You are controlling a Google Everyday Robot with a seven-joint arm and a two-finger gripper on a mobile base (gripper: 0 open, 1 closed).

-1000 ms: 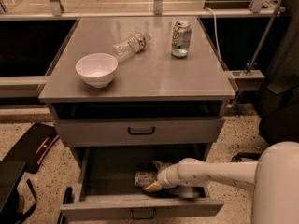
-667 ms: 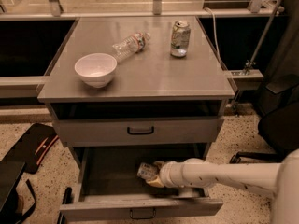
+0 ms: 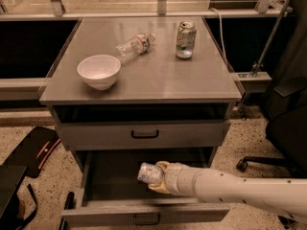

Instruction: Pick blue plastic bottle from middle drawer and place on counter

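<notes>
Grips the small bottle (image 3: pixel 149 173) between tan fingers (image 3: pixel 160 188), clenched on its right end. Holds it lying sideways above the open drawer (image 3: pixel 105 215), near the middle of the dark box and behind the flat grey front. Contact with the drawer floor: none. Reaches in from the right on a thick white arm (image 3: pixel 235 189), slanting over the drawer's right front corner. Just above, a shut drawer (image 3: pixel 96 134) with a small dark handle. Higher still, on the grey desk (image 3: pixel 158 83): a white bowl (image 3: pixel 99 71) at front left, a slim clear bottle (image 3: pixel 135 44) lying on its side just behind the bowl, and a green-and-white can (image 3: pixel 185 40) standing upright near the back right, well apart from the bowl.
</notes>
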